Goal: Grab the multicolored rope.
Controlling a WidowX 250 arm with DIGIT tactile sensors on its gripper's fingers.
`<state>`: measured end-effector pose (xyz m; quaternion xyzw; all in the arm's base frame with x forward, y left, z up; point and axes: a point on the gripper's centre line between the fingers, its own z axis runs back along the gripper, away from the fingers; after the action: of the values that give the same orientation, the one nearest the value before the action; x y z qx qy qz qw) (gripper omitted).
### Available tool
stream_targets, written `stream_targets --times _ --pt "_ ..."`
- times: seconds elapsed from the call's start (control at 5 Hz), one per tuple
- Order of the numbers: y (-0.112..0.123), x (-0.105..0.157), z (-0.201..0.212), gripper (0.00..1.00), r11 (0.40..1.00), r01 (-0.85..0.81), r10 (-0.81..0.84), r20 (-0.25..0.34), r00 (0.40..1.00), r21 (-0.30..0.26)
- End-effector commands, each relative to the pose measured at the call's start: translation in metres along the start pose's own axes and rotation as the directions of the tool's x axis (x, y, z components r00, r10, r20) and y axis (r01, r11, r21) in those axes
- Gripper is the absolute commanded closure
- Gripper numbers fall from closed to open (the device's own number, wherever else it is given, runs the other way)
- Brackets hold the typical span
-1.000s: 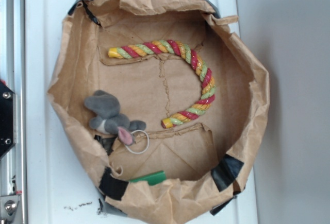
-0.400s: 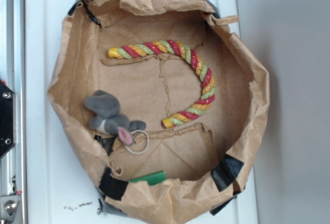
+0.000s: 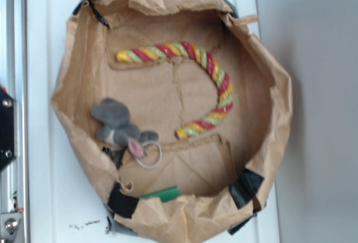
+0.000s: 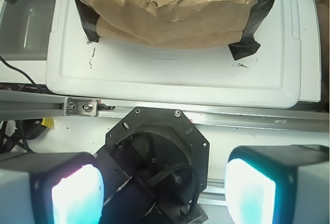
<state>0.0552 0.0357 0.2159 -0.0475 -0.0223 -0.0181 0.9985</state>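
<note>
Two fingers (image 4: 77, 195) of the claw (image 4: 164, 193) stand wide apart, holding nothing.

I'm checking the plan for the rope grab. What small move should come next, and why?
Probably carry the tool forward over the bag toward the rope. The wrist view shows the fingers spread wide above the robot's base, the bag only at the far edge; the rope lies untouched inside.

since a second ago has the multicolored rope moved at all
No. The multicolored rope lies in the same curve inside the paper bag, its ends equally far from the grey plush mouse.
</note>
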Motion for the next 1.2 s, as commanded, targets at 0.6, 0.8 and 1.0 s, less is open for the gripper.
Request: stream_targets --times 0.6,0.8,1.0 --pt "-0.017 0.117 -0.018 0.0 0.995 -0.065 0.062 -0.045 0.997 -0.07" --pt "-0.021 0.148 -0.032 0.0 0.988 0.016 -0.031 -0.092 0.995 -0.156" --pt "-0.025 0.17 -0.05 0.0 0.979 0.113 -0.123 -0.05 0.991 -0.171"
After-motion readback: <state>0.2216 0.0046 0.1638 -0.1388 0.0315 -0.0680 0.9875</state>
